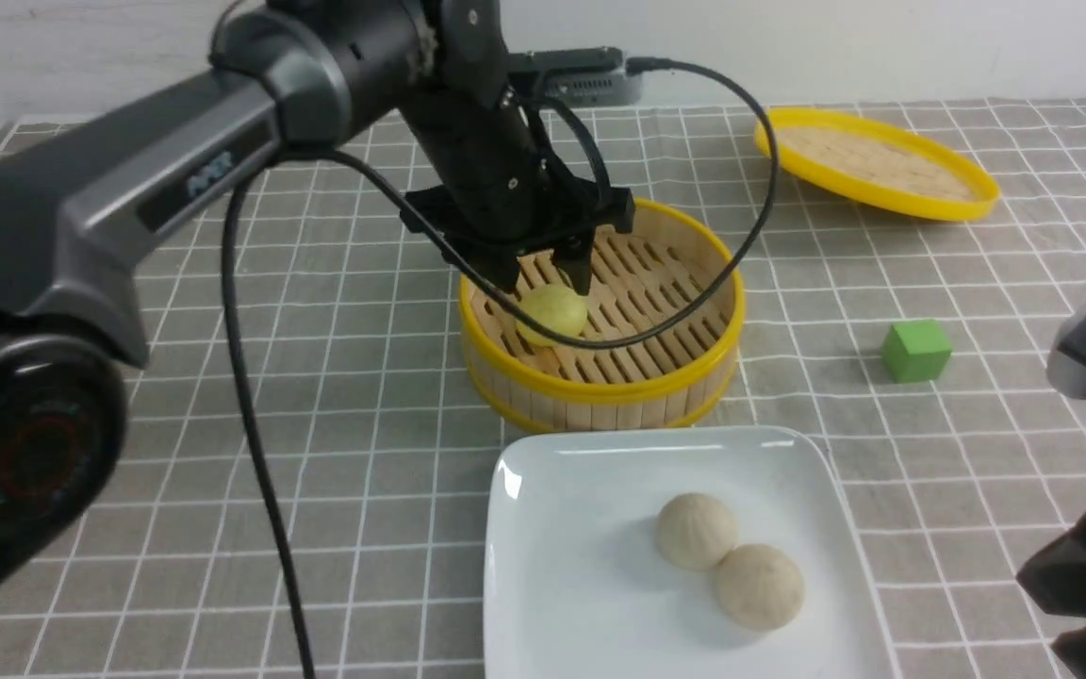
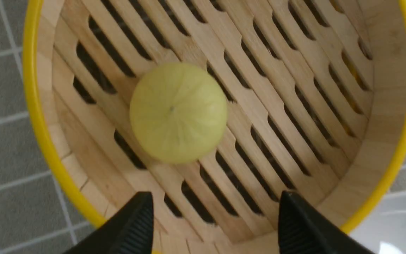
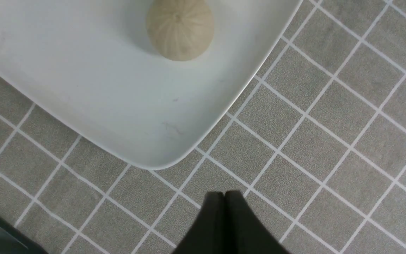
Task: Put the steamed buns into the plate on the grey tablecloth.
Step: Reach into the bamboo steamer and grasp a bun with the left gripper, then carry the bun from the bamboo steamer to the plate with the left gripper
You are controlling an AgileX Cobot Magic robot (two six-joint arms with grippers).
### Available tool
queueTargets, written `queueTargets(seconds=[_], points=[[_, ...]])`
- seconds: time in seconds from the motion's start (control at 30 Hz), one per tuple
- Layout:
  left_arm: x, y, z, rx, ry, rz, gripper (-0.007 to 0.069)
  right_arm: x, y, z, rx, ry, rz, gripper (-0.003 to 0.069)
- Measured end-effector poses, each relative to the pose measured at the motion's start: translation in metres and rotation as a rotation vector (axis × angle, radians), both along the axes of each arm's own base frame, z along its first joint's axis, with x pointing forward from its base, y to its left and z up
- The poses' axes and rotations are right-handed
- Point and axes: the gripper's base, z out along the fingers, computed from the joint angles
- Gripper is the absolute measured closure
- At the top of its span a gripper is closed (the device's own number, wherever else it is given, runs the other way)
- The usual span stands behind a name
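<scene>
**Front view.** The left gripper (image 1: 545, 275) hangs at upper centre inside the steamer basket (image 1: 600, 391). Its jaws are spread and released, with the tips just over the yellow bun (image 1: 552, 316), which sits on the slats near the basket's left wall. A black cable (image 1: 251, 415) loops across the basket's mouth. The plate (image 1: 562, 604) fills the lower centre, its far rim just short of the basket. On it a beige bun (image 1: 696, 530) touches a second beige bun (image 1: 760, 586) right of the middle, and the plate's left half is bare. Open grey tablecloth (image 1: 364, 396) spreads to the left. The green cube (image 1: 916, 350) and the lid (image 1: 873, 162) lie well off to the right.

**Left wrist view.** The yellow bun (image 2: 178, 113) lies left of centre, apart from the basket's yellow rim (image 2: 37, 116). The two black jaws stand wide apart at the bottom edge, gripping nothing.

**Right wrist view.** The right gripper (image 3: 225, 197) has its jaws clenched together, empty, over bare cloth (image 3: 330, 141) just off the plate's rounded corner (image 3: 160, 162). One beige bun (image 3: 180, 30) sits at the top edge.
</scene>
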Motion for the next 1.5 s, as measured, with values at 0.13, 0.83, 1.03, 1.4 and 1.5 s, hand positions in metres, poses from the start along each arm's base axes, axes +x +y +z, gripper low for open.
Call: queueTargets(seconds=[0.13,0.83,1.03,1.4,1.5], points=[[0.014,-0.006,-0.022,0.034,0.006,-0.003,0.0142,0.000,0.000,0.000,0.002,-0.003,0.000,0.0670],[-0.005,0.009,0.019,0.105,0.014,-0.034,0.0603,0.000,0.001,0.000,0.016,0.002,-0.002,0.0657],[-0.064,0.037,0.099,0.066,-0.083,-0.139,0.0603,0.000,0.002,0.001,0.021,0.002,-0.003,0.0655],[-0.151,0.022,0.001,0.099,0.245,-0.293,0.0585,0.000,0.002,0.001,0.024,-0.003,-0.003,0.0650],[-0.155,0.011,-0.022,0.125,0.225,-0.326,0.0558,0.001,0.002,0.001,0.026,-0.007,-0.004,0.0649]])
